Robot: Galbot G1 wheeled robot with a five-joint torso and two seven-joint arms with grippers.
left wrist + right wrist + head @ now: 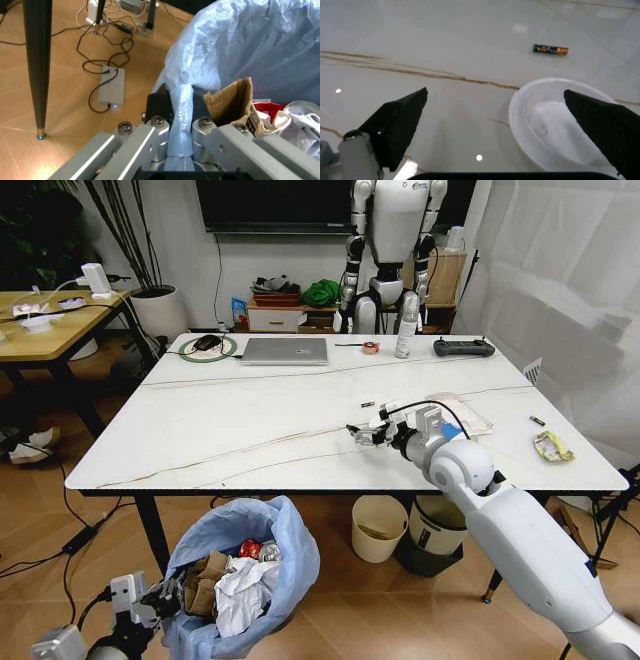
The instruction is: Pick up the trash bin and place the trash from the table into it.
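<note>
The trash bin [240, 570] is held up off the floor by the table's front left corner, its light-blue bag bulging open. Inside lie brown cardboard [232, 103], a red can [248, 548] and crumpled white tissue [240, 590]. My left gripper [181, 101] is shut on the bag-covered rim, seen low by the bin in the head view [160, 600]. My right gripper [362, 432] hovers open just over the table [250, 420]. In the right wrist view a white round plastic lid [555, 123] lies between its fingers [400, 120], with a small battery [550, 49] beyond. A wrapper [552, 445] and a flat plastic packet [462, 412] lie to the right.
A silver laptop [285, 351], spray bottle [405, 325], tape roll [370, 347] and black controller [463, 348] sit along the far edge. A cream bin [378, 528] and a white bin [435, 530] stand under the table. A wooden table [50, 330] is at left; cables [107, 56] cross the floor.
</note>
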